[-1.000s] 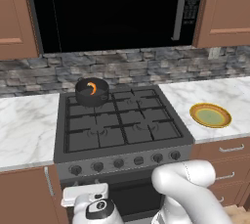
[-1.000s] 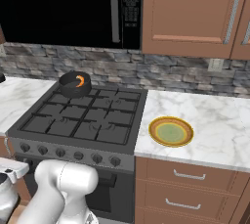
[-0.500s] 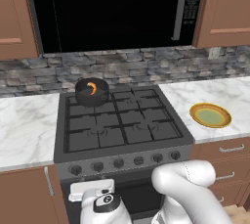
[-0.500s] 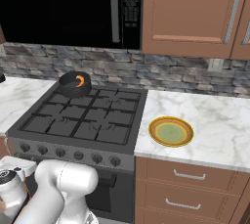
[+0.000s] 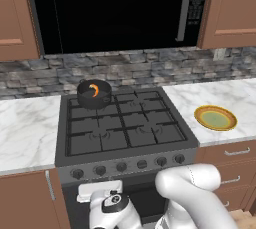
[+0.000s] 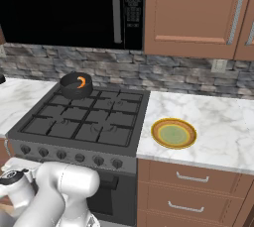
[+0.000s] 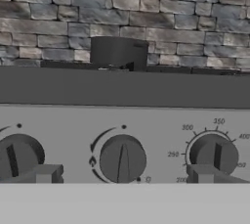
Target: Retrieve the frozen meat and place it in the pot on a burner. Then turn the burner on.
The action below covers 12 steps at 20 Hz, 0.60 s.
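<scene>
Meat: one piece in one pot; three knobs ahead.

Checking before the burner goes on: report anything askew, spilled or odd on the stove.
Nothing stands out. The pot sits upright on the back-left burner with the frozen meat inside. The plate lies flat on the counter. No spills show.
</scene>
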{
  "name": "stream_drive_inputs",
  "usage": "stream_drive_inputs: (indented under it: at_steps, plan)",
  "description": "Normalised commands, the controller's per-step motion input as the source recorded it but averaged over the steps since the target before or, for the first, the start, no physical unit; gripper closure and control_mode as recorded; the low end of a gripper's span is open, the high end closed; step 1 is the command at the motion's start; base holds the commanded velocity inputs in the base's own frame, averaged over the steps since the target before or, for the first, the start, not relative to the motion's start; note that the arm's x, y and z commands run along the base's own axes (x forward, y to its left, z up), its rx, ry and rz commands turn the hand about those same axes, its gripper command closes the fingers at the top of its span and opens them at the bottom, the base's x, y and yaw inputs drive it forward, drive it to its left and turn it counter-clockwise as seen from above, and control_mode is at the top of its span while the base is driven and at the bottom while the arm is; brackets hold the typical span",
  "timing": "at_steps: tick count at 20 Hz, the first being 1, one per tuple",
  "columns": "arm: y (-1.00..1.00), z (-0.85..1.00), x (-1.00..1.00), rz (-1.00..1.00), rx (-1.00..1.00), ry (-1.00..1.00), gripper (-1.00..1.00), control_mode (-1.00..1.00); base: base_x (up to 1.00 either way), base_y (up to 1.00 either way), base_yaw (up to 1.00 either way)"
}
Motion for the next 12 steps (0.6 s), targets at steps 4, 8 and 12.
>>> stream_drive_inputs:
  at_steps: [4,8,12]
  plan:
    - [-0.12,-0.02,0.17,0.00,0.00,0.00,-1.00,-1.00,0.00,0.00,0.00]
    - [-0.04,-0.17,0.08,0.00,0.00,0.00,-1.00,-1.00,0.00,0.00,0.00]
    - [0.00,-0.23,0.00,0.00,0.00,0.00,-1.00,-1.00,0.00,0.00,0.00]
